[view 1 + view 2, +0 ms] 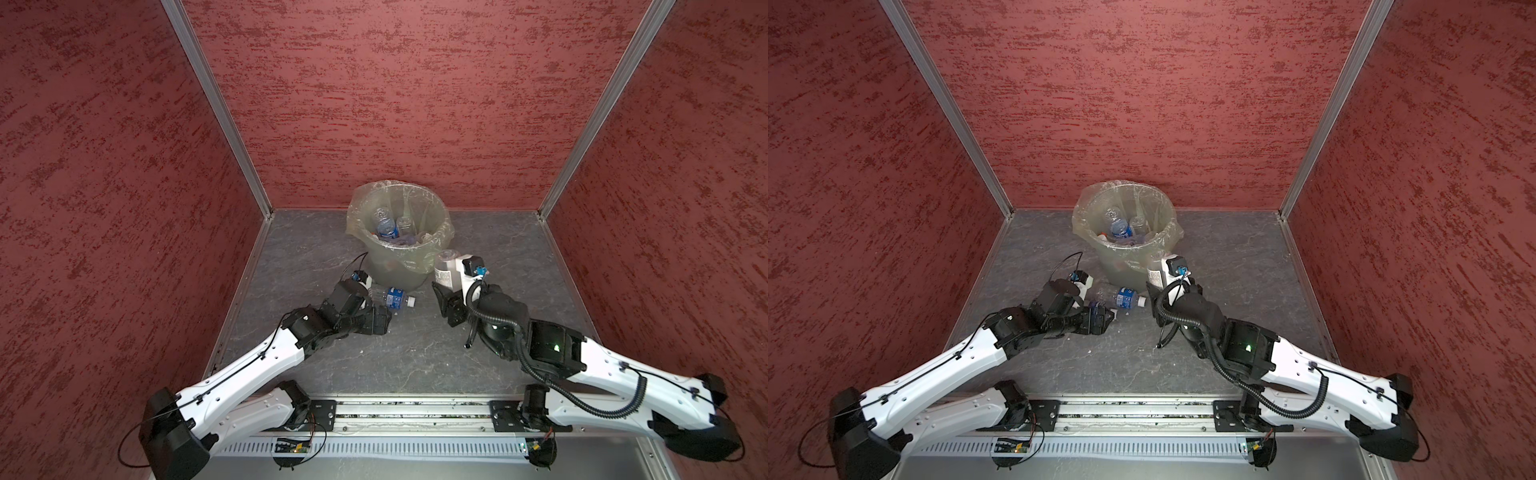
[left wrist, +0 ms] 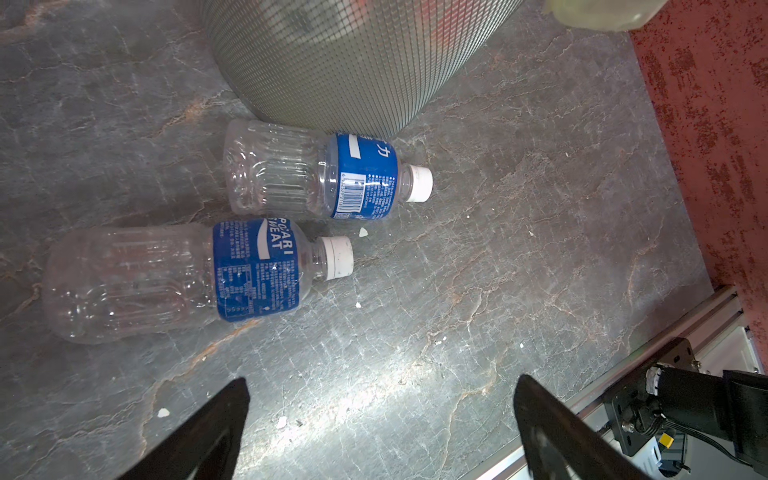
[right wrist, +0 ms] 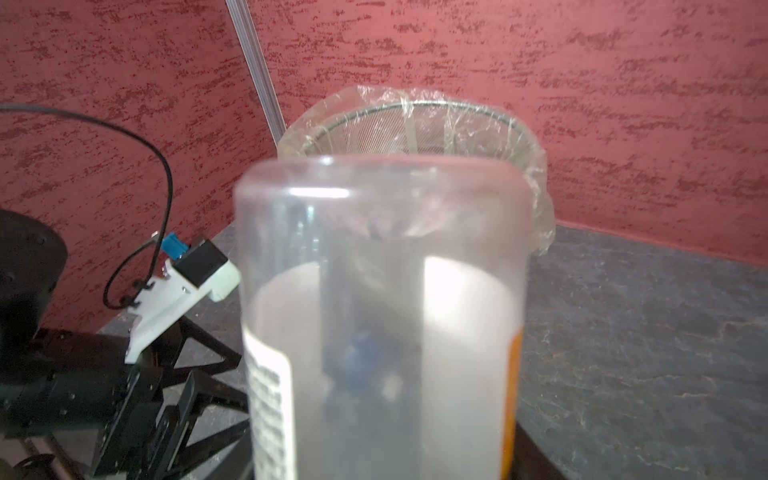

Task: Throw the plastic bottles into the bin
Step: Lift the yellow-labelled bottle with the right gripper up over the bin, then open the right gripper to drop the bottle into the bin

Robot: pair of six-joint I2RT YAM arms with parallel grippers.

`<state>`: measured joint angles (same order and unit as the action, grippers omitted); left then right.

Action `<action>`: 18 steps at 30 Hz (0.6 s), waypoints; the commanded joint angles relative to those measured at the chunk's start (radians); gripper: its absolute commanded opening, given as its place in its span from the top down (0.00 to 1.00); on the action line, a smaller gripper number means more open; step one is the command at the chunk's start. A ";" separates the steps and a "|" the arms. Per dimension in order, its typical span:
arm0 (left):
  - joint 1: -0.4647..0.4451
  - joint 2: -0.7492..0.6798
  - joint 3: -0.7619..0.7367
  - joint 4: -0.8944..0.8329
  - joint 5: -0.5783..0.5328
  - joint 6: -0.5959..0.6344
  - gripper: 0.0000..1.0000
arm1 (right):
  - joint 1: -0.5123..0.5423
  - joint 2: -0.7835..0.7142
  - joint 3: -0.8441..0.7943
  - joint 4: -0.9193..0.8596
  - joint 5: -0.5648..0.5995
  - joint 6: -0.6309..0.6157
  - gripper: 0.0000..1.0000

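**A:** What does the left wrist camera show that the top views don't?

**B:** Both bottles on the floor, whole. The near bottle [image 2: 178, 278] and the far bottle [image 2: 316, 178] lie on their sides, close together on the grey floor [image 2: 519, 249]. The far one is right at the foot of the bin [image 2: 353, 62]. In both top views the left arm covers most of the near one.

**A:** How do they look?

**B:** Clear and ribbed, each with a blue label near the neck and a white cap pointing right.

**A:** And the left gripper [image 2: 382, 380]?

**B:** Its fingers are spread wide with nothing between them, over bare floor on the near side of those two.

**A:** The right gripper [image 1: 449, 286]?

**B:** It is closed partway around a third bottle [image 3: 382, 311], held upright just right of the bin on its near side. Its wrist camera shows a clear wall and a white label with a barcode and an orange edge. The bottle is so close that it blurs, and I can't tell which end is up.

**A:** Where is the bin?

**B:** It stands at the far middle, close to the red back wall. It is grey-green, with a thin clear bag folded over the rim. Only the top views look inside, where several more bottles [image 1: 388, 228] are piled, some with blue labels.
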<state>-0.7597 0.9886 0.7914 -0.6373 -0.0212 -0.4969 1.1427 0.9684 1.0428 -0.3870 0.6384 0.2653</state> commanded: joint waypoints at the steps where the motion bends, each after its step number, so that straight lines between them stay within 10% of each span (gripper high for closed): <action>1: -0.006 -0.034 0.002 -0.017 -0.021 -0.007 0.01 | -0.061 0.070 0.120 0.027 0.018 -0.089 0.55; 8: -0.021 -0.136 -0.067 -0.035 -0.038 -0.074 0.01 | -0.392 0.418 0.566 0.029 -0.271 -0.146 0.57; 18: -0.042 -0.267 -0.090 -0.129 -0.090 -0.123 0.01 | -0.517 0.996 1.304 -0.283 -0.425 -0.118 0.07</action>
<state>-0.7963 0.7406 0.6914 -0.7269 -0.0795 -0.6014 0.6254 1.9522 2.2795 -0.5400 0.2626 0.1482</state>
